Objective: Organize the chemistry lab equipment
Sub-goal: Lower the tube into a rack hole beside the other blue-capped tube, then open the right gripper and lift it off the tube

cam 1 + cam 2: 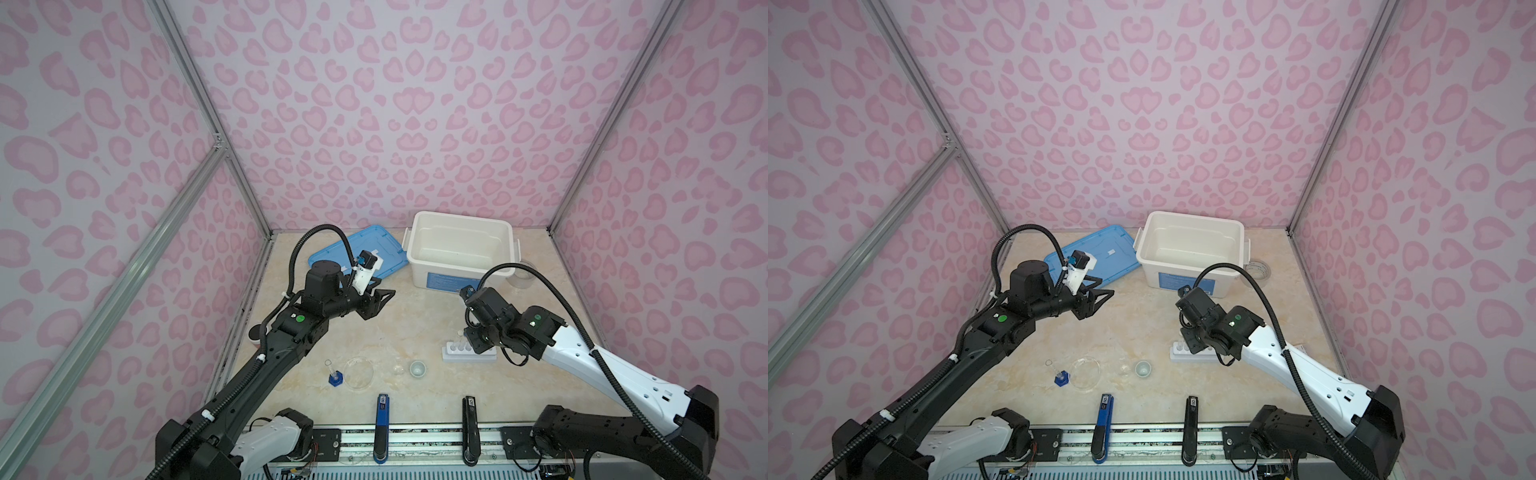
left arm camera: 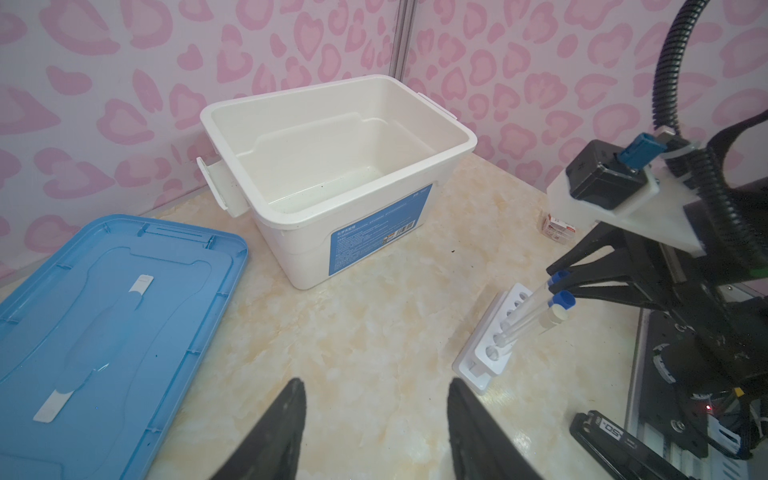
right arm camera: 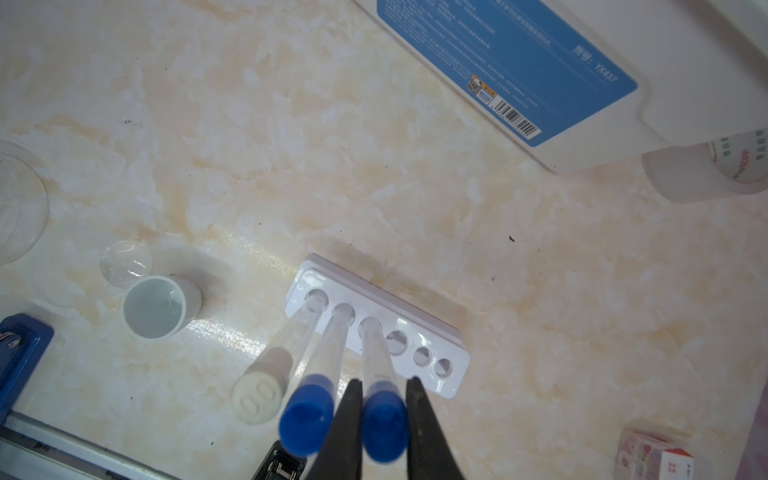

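Right gripper (image 3: 384, 380) seemingly clasps a blue-capped tube (image 3: 375, 361), unseen from above.

Rack (image 1: 451, 356) half behind right arm (image 1: 623, 374)

tubes (image 3: 332, 345) in rack (image 3: 399, 307), cup (image 3: 160, 305) left

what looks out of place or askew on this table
Nothing spilled or broken. The blue lid lies beside the white bin, not on it, and the rack holds only three tubes, the right gripper gripping one blue-capped tube.
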Controlling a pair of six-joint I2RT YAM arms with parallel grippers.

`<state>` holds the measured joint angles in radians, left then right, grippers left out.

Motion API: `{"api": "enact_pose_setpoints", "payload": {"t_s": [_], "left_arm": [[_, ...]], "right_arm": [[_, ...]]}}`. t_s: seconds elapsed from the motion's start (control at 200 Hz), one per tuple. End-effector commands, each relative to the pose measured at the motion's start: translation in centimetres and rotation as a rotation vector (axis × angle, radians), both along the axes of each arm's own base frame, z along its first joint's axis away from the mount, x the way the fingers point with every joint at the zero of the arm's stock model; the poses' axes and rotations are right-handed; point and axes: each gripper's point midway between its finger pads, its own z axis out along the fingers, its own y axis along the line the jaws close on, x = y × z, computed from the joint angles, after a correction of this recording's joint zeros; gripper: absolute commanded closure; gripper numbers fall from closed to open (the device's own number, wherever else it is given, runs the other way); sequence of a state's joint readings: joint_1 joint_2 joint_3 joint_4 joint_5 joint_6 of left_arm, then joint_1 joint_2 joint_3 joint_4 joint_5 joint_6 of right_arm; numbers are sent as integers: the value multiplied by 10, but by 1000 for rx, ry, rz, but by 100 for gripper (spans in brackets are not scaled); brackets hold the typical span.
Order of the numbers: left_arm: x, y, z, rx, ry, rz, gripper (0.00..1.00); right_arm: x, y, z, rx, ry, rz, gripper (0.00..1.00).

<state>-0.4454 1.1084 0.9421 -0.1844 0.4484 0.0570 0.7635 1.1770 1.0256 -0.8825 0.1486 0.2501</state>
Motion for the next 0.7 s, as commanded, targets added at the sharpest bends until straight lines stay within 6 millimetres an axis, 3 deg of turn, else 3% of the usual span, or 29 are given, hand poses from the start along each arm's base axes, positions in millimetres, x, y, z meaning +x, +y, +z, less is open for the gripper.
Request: {"api": "enact_pose_setpoints", "payload": {"t_s": [0.0, 0.355, 0.695], "left_arm": [[1, -2, 4, -9, -27, -13, 43], [1, -1, 5, -9, -30, -13, 43], [0, 0, 11, -15, -47, -11, 43]], "right_arm": [[-2, -1, -4, -11, 17, 10, 81], [-3, 0, 3, -6, 14, 11, 75], [4, 0, 32, 6, -46, 24, 69]]}}
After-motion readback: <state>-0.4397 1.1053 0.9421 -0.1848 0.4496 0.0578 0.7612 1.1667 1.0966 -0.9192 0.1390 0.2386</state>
